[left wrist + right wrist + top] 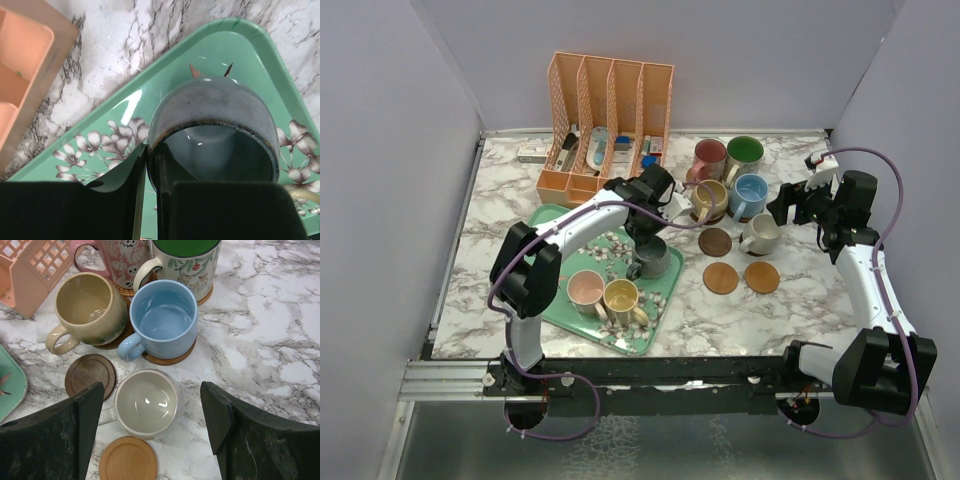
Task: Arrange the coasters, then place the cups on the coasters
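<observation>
On the green floral tray (pixel 235 45) stands a grey-blue cup (pixel 215 105). My left gripper (pixel 150 162) is shut on its near rim, one finger inside and one outside. From above, the left gripper (pixel 648 238) is over that cup (pixel 658 262). A pink cup (pixel 585 290) and a yellow cup (pixel 621 298) also stand on the tray. My right gripper (pixel 152 407) hangs open above a cream cup (pixel 146 402) on a coaster. A dark coaster (pixel 90 375) and an orange coaster (pixel 127 458) lie bare beside it. The blue cup (pixel 162 315) and tan cup (pixel 87 305) sit on coasters.
A maroon-pink cup (pixel 709 157) and a green cup (pixel 744 153) stand on coasters at the back. A second bare orange coaster (pixel 761 277) lies right of the first. An orange file organiser (pixel 605 120) with small items stands at the back left. Walls close in both sides.
</observation>
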Available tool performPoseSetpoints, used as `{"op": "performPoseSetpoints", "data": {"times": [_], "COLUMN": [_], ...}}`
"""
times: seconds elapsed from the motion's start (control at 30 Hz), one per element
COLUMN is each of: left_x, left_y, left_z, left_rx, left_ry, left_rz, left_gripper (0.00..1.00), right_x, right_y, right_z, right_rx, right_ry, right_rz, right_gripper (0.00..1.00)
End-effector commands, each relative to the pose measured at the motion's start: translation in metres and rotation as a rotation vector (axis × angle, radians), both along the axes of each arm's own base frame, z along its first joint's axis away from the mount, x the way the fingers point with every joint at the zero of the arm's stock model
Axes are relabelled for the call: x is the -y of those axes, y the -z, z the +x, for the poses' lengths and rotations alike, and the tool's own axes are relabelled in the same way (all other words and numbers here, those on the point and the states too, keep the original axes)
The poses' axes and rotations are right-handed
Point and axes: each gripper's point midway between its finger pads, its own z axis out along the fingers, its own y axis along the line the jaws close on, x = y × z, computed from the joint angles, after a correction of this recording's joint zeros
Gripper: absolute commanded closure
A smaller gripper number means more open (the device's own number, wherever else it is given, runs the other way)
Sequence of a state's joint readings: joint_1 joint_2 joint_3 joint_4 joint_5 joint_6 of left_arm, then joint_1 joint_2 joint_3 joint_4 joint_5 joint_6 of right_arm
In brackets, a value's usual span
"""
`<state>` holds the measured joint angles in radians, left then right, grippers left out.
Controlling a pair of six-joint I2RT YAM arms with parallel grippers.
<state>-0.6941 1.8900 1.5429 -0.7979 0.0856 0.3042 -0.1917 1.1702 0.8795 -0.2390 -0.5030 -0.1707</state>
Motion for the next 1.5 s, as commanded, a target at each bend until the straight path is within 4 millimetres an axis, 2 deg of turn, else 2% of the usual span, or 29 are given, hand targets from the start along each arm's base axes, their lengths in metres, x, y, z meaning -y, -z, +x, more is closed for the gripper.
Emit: {"op": "performPoseSetpoints", "data": {"times": [0.0,0.23,0.7,1.0,1.17,1.47], "left_x": [0.027,0.056,0.134,0.164,0.176,0.188], "left_y": [-0.037,-0.066,-0.097,-0.097,-0.09,-0.078], "left_z": [0.007,0.013,0.033,0.052,0.058,0.061], "left_rx": [0.056,0.105,0.173,0.203,0.208,0.233], "left_ry": [0.03,0.048,0.065,0.035,0.013,0.007], "left_rz": [-0.081,-0.129,-0.242,-0.264,-0.271,-0.25], "left_gripper": [1.0,1.0,1.0,1.0,1.0,1.0], "right_x": [0.0,0.002,0.013,0.014,0.014,0.014], "right_y": [-0.007,-0.007,-0.002,-0.001,-0.003,-0.004], "right_z": [-0.002,-0.002,0.003,0.003,0.003,0.002], "right_rx": [0.033,0.033,0.012,0.012,0.015,0.02], "right_ry": [-0.012,-0.004,0.06,0.062,0.063,0.064], "right_rz": [-0.013,-0.018,-0.037,-0.042,-0.041,-0.042], "right_gripper": [0.21,0.21,0.21,0.21,0.21,0.21]}}
